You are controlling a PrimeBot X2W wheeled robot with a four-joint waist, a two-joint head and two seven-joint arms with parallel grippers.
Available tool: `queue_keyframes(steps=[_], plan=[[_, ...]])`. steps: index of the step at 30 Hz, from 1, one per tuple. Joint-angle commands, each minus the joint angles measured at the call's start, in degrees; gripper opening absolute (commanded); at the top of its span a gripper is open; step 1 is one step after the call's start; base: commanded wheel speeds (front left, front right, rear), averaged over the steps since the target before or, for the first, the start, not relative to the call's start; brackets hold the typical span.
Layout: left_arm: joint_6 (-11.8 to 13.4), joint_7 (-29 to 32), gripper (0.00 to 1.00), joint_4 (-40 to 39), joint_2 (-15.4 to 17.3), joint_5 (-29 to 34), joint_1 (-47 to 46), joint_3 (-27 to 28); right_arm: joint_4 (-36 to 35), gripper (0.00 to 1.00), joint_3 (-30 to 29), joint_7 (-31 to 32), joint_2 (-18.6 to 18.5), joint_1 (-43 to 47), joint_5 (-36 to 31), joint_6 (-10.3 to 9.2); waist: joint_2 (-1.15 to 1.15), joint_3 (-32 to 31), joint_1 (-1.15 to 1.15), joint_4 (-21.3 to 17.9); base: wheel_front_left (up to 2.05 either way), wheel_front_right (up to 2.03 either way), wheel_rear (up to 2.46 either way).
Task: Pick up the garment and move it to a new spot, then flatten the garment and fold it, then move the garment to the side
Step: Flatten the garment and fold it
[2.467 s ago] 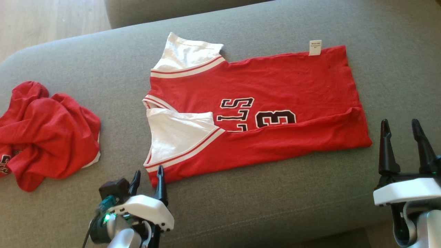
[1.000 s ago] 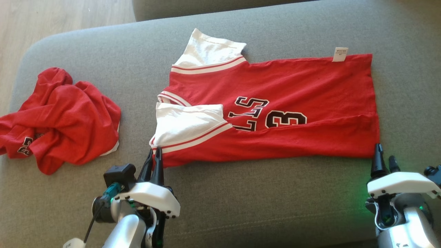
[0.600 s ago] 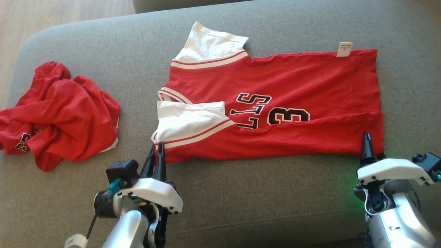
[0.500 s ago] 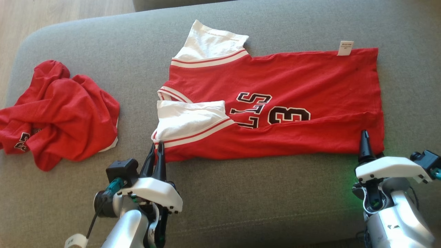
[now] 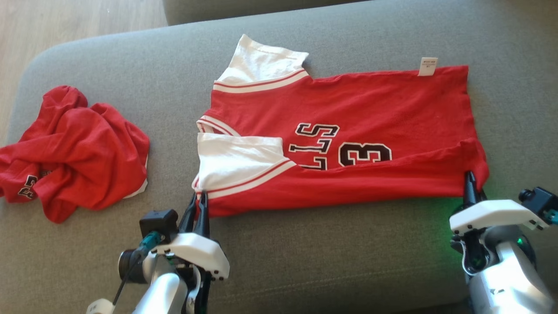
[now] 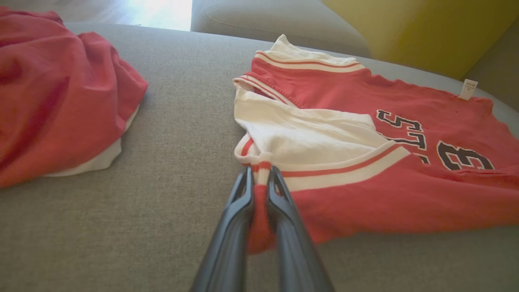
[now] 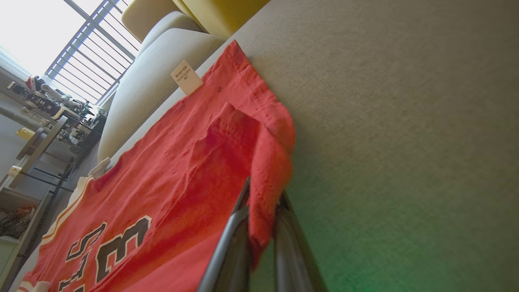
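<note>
Jersey [image 5: 348, 104] flat mid-sofa [image 5: 305, 253] | print shows "LLS", "3"; far tag [image 5: 427, 66] too small to read | left gripper [image 5: 198, 200] pinching near-left corner, right gripper [image 5: 471, 181] pinching near-right corner | crumpled red shirt [image 5: 78, 148] well left

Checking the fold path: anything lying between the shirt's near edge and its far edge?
Nothing visible. The left gripper and right gripper pinch the shirt at its near corners; its top is bare, and the crumpled red cloth lies apart on the left.
</note>
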Motion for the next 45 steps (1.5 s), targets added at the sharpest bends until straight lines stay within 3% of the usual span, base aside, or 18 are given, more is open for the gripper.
queue_keyframes(steps=[1, 8, 23, 36, 37, 38, 39, 40, 45], plan=[[-0.58, -0.36, 0.00, -0.48, 0.59, 0.84, -1.12, 2.10, -2.21, 0.00, 0.41, -0.92, -1.03, 0.73, -2.29, -0.01, 0.00, -0.50, 0.00, -0.14, 0.00, 0.00, 0.00], [-2.75, -0.30, 0.00, 4.22, 1.33, 3.45, -0.31, -1.60, -3.41, 0.00, -2.99, 1.08, -1.51, 1.98, -8.95, -0.01, 0.00, -1.30, 0.00, -0.42, 0.00, 0.00, 0.00], [-2.82, 0.20, 0.00, 3.93, 4.97, 3.16, 4.57, -2.24, -13.28, 0.00, -8.29, 13.07, 0.15, 7.40, -18.89, -0.01, 0.00, -2.29, 0.00, -0.58, 0.00, 0.00, 0.00], [-2.02, 1.87, 0.00, -1.51, 5.51, 2.88, 9.55, -4.26, -27.39, 0.00, -9.61, 24.75, 0.71, 17.11, -18.07, -0.01, 0.00, -4.59, 0.00, -0.23, 0.00, 0.00, 0.00], [-1.74, 1.84, 0.00, -1.84, 5.36, 2.73, 9.69, -4.17, -28.07, 0.63, -9.47, 24.85, 0.71, 17.47, -17.51, -0.01, 0.00, -4.79, 0.00, -0.28, 0.00, 0.00, 0.00], [-1.38, 1.79, 0.12, -2.17, 5.23, 2.59, 9.77, -3.99, -28.55, 1.00, -9.43, 24.92, 0.71, 17.71, -16.75, -0.01, 0.00, -4.92, 0.00, -0.34, 0.00, 0.00, 0.00], [-1.05, 1.77, 0.38, -2.42, 5.14, 2.46, 9.83, -3.82, -28.90, 1.00, -9.34, 24.96, 0.71, 17.90, -16.11, -0.01, 0.00, -5.07, 0.00, -0.40, 0.00, 0.00, 0.00], [-0.60, 1.84, 1.00, -2.84, 5.06, 2.29, 9.92, -3.69, -29.50, 1.00, -8.68, 25.14, 0.72, 18.39, -15.57, -0.01, 0.00, -5.39, 0.00, -0.53, 0.00, 0.00, 0.00], [0.48, 1.71, 1.00, -4.58, 5.36, 2.02, 9.73, -2.97, -31.59, 1.00, -8.15, 24.03, 0.72, 18.83, -15.47, -0.01, 0.00, -5.55, 0.00, -0.70, 0.00, 0.00, 0.00]])
